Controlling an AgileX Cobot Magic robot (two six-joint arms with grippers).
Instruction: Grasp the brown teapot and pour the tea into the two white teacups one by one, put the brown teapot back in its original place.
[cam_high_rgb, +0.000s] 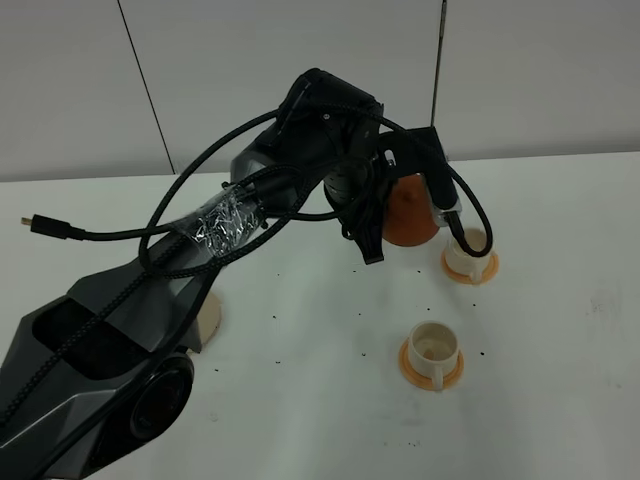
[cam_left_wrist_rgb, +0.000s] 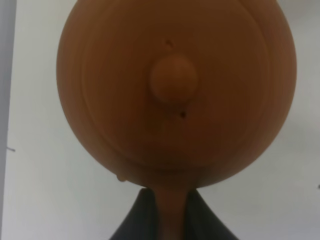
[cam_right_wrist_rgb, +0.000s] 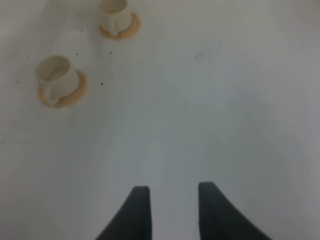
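At the left of the exterior view, the black left arm (cam_high_rgb: 110, 320) rises from the near corner across the white tabletop (cam_high_rgb: 560, 400). It carries braided black cables (cam_high_rgb: 120, 237) and a wrap of silver foil tape (cam_high_rgb: 228, 222). A flat round beige coaster disc (cam_high_rgb: 212, 318) lies just behind the arm's lower segment, partly hidden by it. Toward the middle, the left gripper (cam_left_wrist_rgb: 169, 215) is clamped on the loop handle of the squat reddish-brown clay teapot (cam_high_rgb: 410, 212), with its two dark fingers (cam_left_wrist_rgb: 135, 227) against either side of the handle (the wrist view looks straight onto the knobbed lid (cam_left_wrist_rgb: 174, 80)). The teapot is held well apart from the coaster and just beside the farther cream-white teacup (cam_high_rgb: 466, 250), which sits on a small round orange saucer (cam_high_rgb: 485, 270). The nearer cream-white teacup (cam_high_rgb: 432, 350) stands on its own orange saucer (cam_high_rgb: 408, 365), apart from the teapot, and a faint tan tint shows inside it. At the right, the right gripper (cam_right_wrist_rgb: 172, 200) hovers over bare tabletop, jaws apart and holding nothing, with both teacups well away.
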